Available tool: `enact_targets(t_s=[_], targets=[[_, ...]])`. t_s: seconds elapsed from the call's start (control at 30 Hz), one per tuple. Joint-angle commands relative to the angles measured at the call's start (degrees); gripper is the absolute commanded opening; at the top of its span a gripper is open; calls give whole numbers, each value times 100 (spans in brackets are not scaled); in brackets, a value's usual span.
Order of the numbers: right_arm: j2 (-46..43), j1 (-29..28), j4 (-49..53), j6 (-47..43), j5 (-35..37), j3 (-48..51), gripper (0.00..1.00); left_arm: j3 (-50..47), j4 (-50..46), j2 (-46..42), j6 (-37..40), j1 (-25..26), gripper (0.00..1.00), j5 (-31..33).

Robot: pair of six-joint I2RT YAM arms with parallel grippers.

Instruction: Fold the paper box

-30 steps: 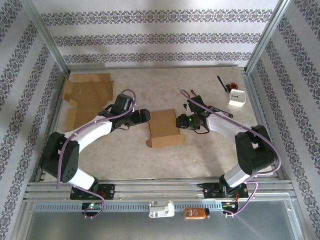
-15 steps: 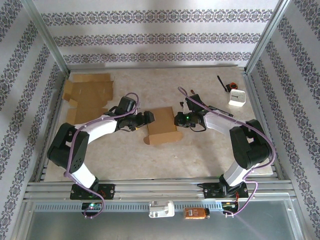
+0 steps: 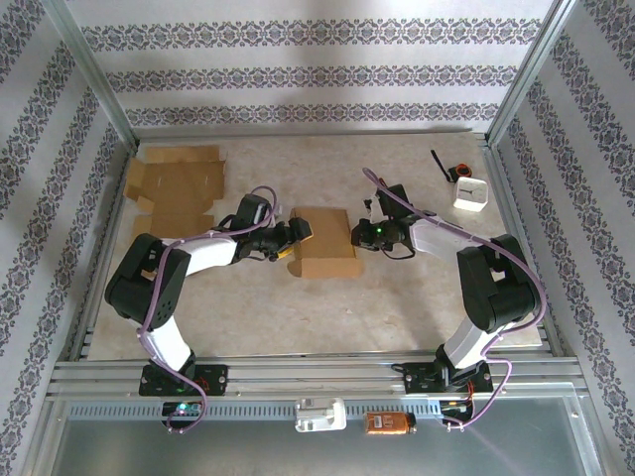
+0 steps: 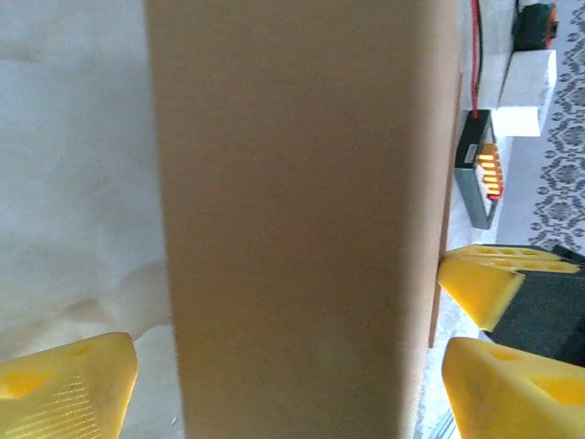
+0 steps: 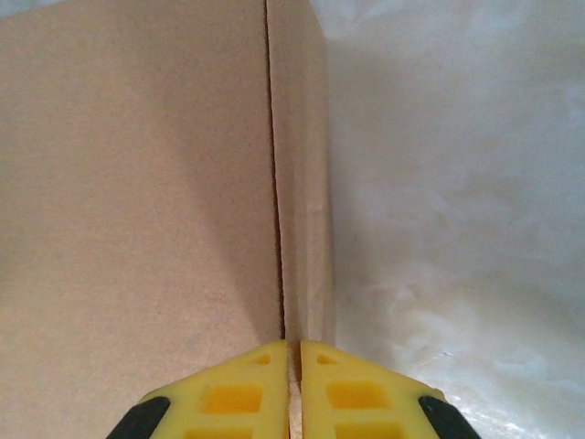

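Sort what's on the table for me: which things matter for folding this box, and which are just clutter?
In the job: paper box; left gripper, open astride one side; right gripper, shut on the opposite edge.
Lying about: flat cardboard sheet, back left; small white box and black-and-orange item, back right; orange device on the front rail.

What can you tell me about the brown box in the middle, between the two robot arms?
The brown box is plain cardboard with no print, and it looks partly folded up. It sits in the middle of the table. In the right wrist view a fold line runs down it. The right gripper is shut, it seems on the box's right edge. The left gripper is open, with its yellow fingers on either side of the left edge, not squeezing.
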State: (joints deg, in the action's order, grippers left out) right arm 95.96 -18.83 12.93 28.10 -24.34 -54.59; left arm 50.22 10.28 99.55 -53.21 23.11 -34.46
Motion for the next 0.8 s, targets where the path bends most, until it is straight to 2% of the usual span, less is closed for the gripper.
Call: enact_targets(t_s=[0.0,0.2,0.4,0.5,0.6,0.67,0.77], targets=[[178,81,465,-103,444,61,10,-78,627,108,-322,-53,87,-219],[236,72,421,-122,268,1,10,16,1049,407,-663,134,83,-303],[147,65,522,-148,232,-29,15,-124,1860,579,-1332,203,58,-179],[-300,59,775,-197,208,-137,27,-158,1721,409,-1438,211,49,-26],[-1096,-12,853,-238,414,-156,48,-231,1480,134,-1588,210,46,127],[-1806,-132,757,-385,781,-67,60,-272,1244,-77,-1649,210,46,221],[-2916,-648,177,-1194,1762,297,77,-345,826,-444,-1905,204,46,470]])
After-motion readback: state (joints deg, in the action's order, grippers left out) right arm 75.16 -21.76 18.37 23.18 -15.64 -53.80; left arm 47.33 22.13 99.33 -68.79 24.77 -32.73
